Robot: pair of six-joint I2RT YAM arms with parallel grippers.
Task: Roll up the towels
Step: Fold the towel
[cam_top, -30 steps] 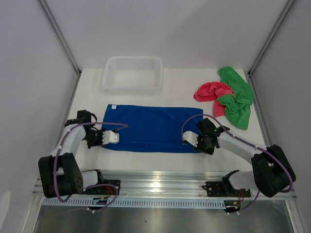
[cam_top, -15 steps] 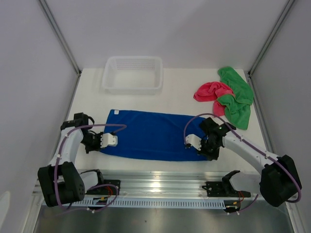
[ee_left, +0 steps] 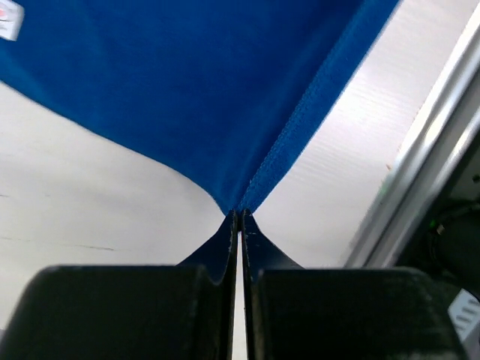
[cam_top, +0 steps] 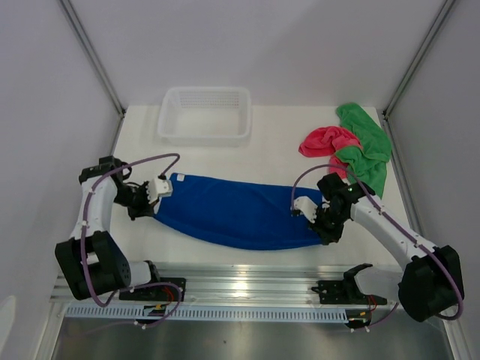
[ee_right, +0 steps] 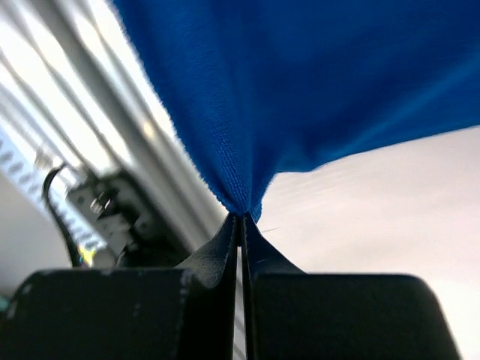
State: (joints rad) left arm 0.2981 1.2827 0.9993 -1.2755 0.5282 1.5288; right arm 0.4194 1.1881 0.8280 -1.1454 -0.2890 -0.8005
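Observation:
The royal blue towel (cam_top: 236,214) hangs stretched between both grippers above the table, sagging in the middle. My left gripper (cam_top: 159,196) is shut on its left corner; the pinched cloth (ee_left: 238,206) shows at the fingertips in the left wrist view. On the right, my right gripper (cam_top: 313,217) is shut on the opposite corner (ee_right: 244,202). The pink-red towel (cam_top: 328,142) and the bright green towel (cam_top: 365,150) lie crumpled together at the back right.
A white mesh basket (cam_top: 204,114) stands at the back of the table. Metal rail (cam_top: 247,285) runs along the near edge. White walls close in both sides.
Both grippers have lifted the near edge of the blue towel off the table. The flat cloth now hangs open and sagging between them.

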